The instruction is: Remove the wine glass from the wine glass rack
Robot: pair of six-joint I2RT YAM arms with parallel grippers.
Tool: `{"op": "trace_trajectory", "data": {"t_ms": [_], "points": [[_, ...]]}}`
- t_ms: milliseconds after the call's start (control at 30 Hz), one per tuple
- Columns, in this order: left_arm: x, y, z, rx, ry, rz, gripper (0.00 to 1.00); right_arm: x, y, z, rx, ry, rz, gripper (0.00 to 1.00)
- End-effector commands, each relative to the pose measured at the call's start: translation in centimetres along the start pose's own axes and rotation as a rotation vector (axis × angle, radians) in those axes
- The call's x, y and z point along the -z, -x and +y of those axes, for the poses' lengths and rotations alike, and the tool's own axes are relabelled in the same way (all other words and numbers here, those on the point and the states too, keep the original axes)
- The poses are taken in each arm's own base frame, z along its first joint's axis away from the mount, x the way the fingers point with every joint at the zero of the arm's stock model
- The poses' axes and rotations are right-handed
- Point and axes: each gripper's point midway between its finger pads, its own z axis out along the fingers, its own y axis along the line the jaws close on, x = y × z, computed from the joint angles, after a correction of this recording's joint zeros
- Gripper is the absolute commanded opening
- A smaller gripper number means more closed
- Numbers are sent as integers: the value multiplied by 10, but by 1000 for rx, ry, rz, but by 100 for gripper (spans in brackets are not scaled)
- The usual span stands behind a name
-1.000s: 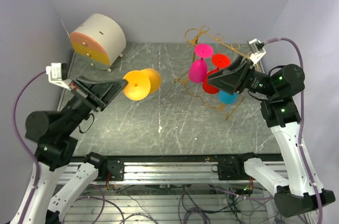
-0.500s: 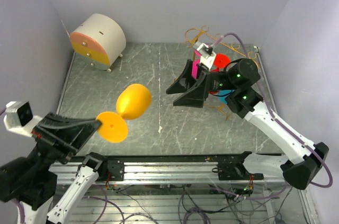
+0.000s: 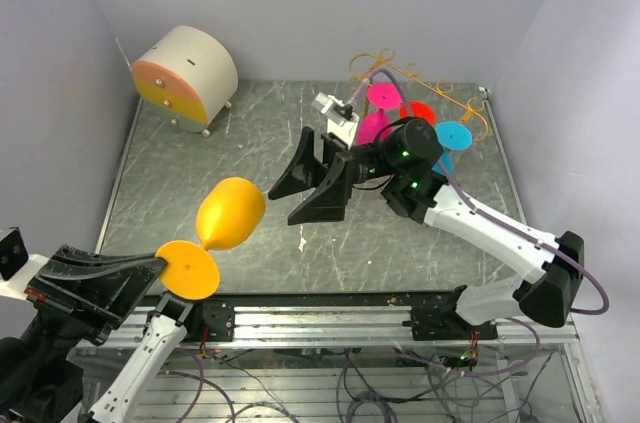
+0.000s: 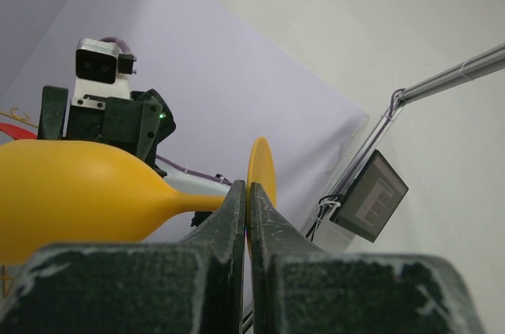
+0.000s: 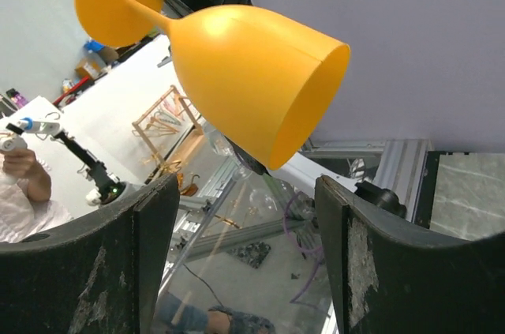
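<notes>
Smooth orange wine glass [image 3: 228, 218] sat, thin foot's edge pinched, between the left gripper's [image 4: 246, 192] matte fingers, while the right gripper's [image 3: 284, 201] gaped wide.

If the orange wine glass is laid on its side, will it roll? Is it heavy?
Probably it rolls: the orange wine glass has a round bowl and a round foot. It looks like opaque plastic, so likely light. The left gripper pinches only the foot's edge, so it may swivel.

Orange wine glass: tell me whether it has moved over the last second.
Yes. The orange wine glass has shifted down and left in the top view, ending farther from the round drawer box.
</notes>
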Motion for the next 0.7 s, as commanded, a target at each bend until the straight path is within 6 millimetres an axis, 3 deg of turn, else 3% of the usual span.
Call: {"op": "trace_trajectory", "data": {"t_ms": [0,500,667], "points": [[7,3,-5,-30,25,-21,7,-14,7,8,63,57,-33,69],[13,3,-5,-34,19,-37,7,-44,-5,27,33,219,-53,63],[14,3,-2,-39,33,-36,7,-44,-5,28,35,206,-68,31]]}}
